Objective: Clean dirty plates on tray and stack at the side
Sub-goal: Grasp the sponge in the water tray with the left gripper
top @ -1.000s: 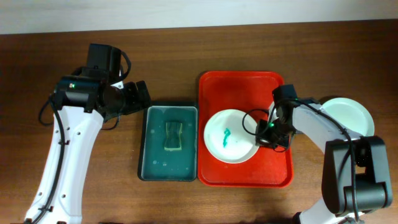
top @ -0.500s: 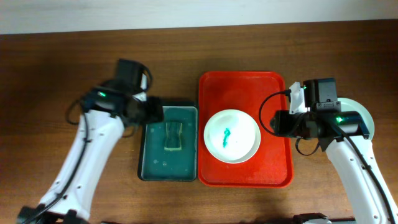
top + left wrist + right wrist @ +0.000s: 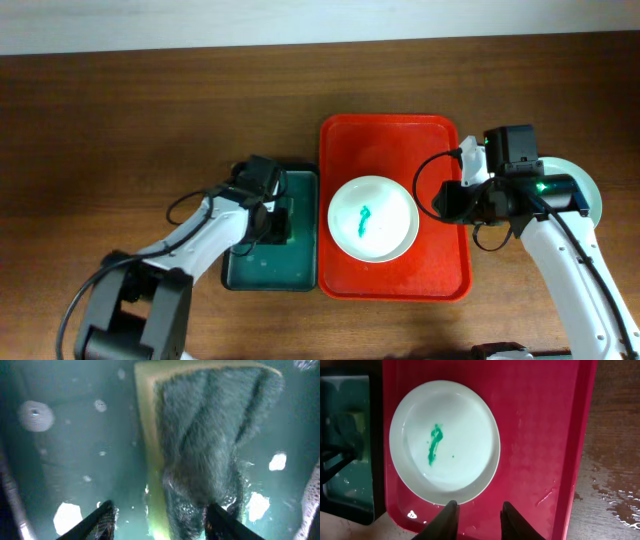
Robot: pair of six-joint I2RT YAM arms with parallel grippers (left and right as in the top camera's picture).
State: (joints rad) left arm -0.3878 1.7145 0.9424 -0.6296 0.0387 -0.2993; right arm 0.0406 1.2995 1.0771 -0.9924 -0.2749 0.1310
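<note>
The left gripper (image 3: 160,520) is down in the dark green tray (image 3: 262,268), jaws open, over the sponge (image 3: 200,435). One finger stands just beside the sponge's yellow edge and the other overlaps its dark scouring face. Whether either touches it cannot be told. The sponge lies in shallow water, scouring face up, its long axis running away between the fingers and, from overhead, front to back along the green tray. The step in hand is judged to be picking up the sponge. The next move calls for closing across its short width and lifting it clear before crossing to the red tray (image 3: 540,435), which lies just beside the green one on the wooden surface (image 3: 150,100) with its long axis also front to back. The dirty plate (image 3: 465,425) lies flat and face up in the middle of the red tray. Being round it has no long axis, but its teal smear (image 3: 435,445) runs roughly front to back at centre. The right gripper (image 3: 477,520) hangs over the red tray near the plate's right rim, jaws open and holding nothing. It is judged well placed to steady the plate during wiping. Farthest out, the side plate (image 3: 593,195) rests on the surface to the right of the red tray, partly hidden by the right arm. Whether others lie beneath it cannot be told.
</note>
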